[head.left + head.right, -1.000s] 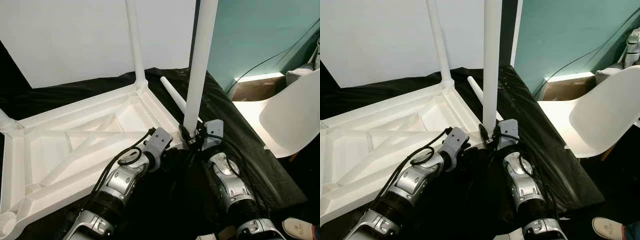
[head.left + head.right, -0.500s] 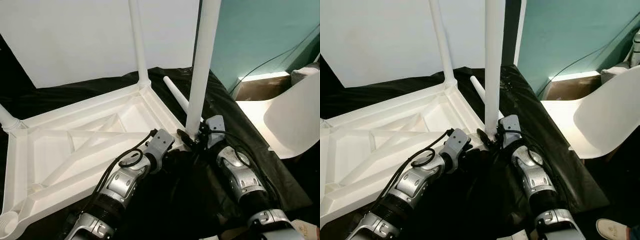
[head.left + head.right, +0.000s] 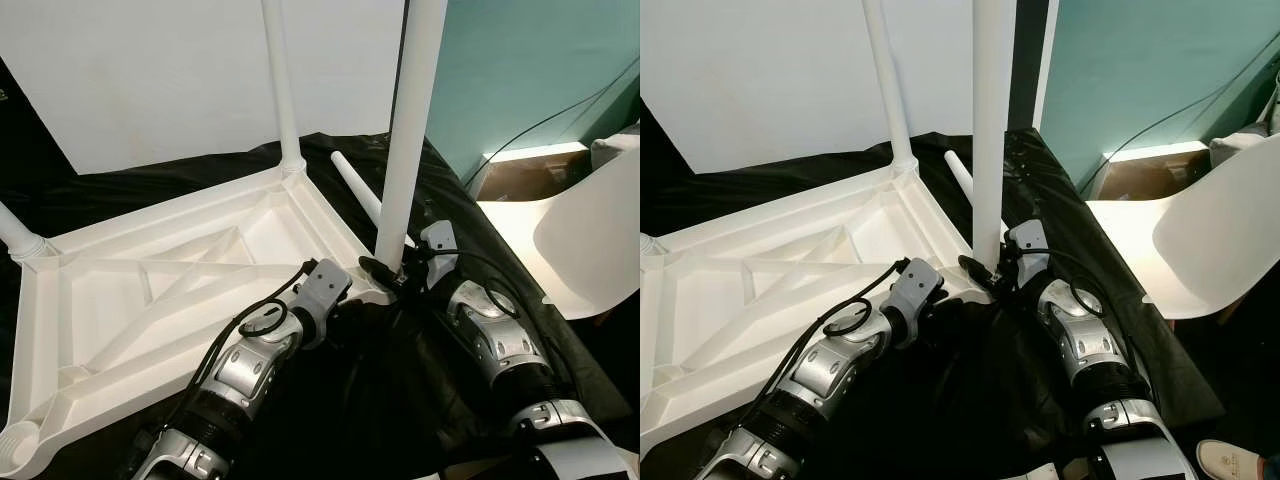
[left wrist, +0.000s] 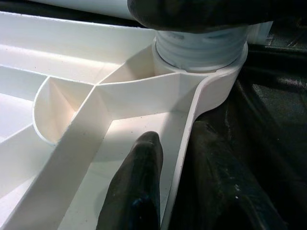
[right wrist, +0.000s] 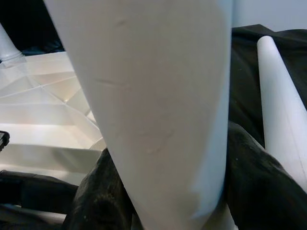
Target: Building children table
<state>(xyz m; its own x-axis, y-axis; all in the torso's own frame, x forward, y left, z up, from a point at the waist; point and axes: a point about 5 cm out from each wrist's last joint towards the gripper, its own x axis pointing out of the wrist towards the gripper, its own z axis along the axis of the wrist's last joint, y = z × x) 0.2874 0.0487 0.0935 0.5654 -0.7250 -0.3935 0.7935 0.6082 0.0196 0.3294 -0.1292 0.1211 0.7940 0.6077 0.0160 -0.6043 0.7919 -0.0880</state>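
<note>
White plastic table top (image 3: 150,290), inverted on black sheeting (image 3: 520,300), ribbed underside up; upright leg (image 3: 405,150) seated in near corner socket, right tool (image 3: 388,272) clamped round its base; left tool (image 4: 182,191) closed astride the top's rim beside that socket; loose leg (image 3: 360,195) lying beyond; white chair (image 3: 1230,240) at right.

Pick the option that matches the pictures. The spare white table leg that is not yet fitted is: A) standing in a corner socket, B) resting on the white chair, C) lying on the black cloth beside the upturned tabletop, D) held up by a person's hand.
C: the loose leg lies flat on the black cloth just past the edge of the upturned tabletop.
</note>
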